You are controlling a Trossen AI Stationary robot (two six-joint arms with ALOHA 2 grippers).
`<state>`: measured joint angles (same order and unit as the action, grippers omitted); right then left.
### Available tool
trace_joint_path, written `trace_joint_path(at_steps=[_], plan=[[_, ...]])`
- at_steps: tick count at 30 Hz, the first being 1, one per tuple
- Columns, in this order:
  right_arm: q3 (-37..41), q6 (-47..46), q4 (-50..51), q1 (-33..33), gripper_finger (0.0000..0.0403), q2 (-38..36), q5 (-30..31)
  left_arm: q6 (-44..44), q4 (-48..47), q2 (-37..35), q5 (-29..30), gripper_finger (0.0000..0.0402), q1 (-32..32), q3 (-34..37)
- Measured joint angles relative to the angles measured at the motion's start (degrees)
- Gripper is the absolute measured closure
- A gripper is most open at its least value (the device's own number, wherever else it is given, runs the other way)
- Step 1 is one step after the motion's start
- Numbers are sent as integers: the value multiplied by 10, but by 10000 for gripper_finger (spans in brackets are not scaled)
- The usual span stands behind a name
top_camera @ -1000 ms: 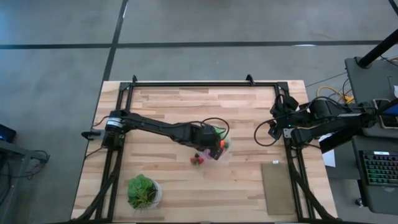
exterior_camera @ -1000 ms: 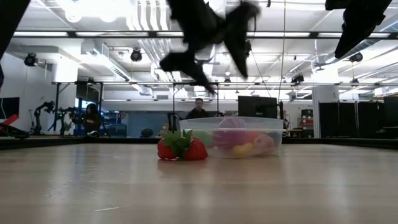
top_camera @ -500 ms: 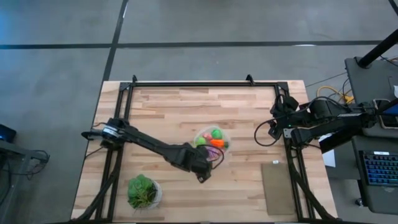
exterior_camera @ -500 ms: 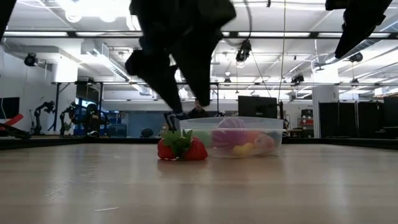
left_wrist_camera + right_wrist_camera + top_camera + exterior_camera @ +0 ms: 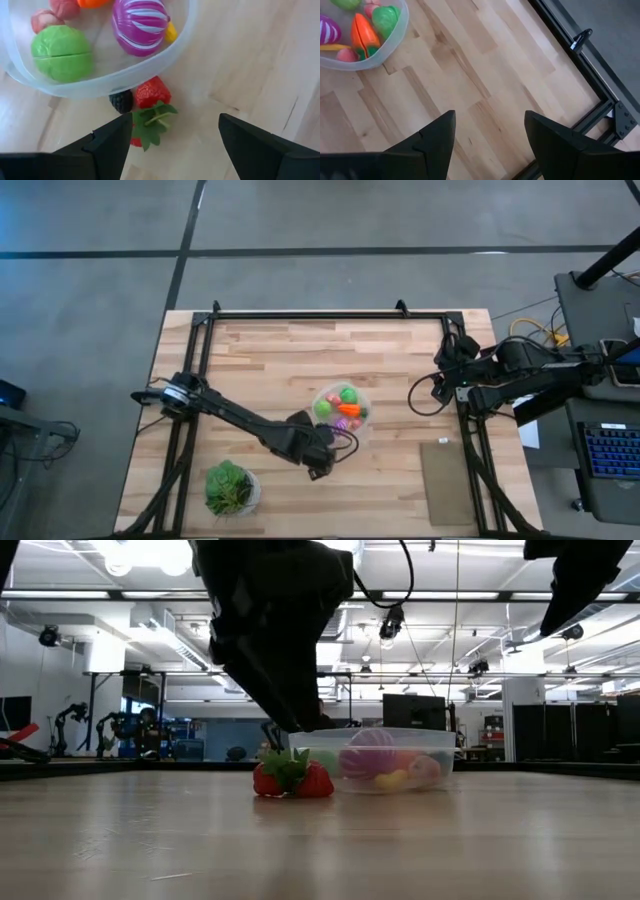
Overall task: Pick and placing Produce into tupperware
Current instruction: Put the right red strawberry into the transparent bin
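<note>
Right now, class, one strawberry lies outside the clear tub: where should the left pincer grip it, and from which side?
Grip the strawberry's red body across its width, from above. It sits against the tub's wall, so close the fingers along that wall, not toward it. The left pincer hovers open above.

The strawberry (image 5: pixel 150 95) lies on the table (image 5: pixel 270 360) touching the wall of the tupperware (image 5: pixel 145 70), so on that side there is no gap for a finger. The left gripper (image 5: pixel 172 145) hangs over it with fingers spread, bare wood on the far side. The potted plant (image 5: pixel 230 487) stands well apart.
</note>
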<state>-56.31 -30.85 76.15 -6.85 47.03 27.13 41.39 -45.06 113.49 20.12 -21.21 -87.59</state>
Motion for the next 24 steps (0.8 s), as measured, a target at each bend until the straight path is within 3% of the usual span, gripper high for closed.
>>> trace_joint_path(at_steps=[11,20,24], plan=[[29,-2,0,0,172,0,-1,-17,19,1,-2,124,13,16],[28,-2,0,0,172,-1,-1,-25,81,1,-7,193,14,35],[28,-2,0,0,172,-1,-1,-27,121,7,-14,206,14,43]])
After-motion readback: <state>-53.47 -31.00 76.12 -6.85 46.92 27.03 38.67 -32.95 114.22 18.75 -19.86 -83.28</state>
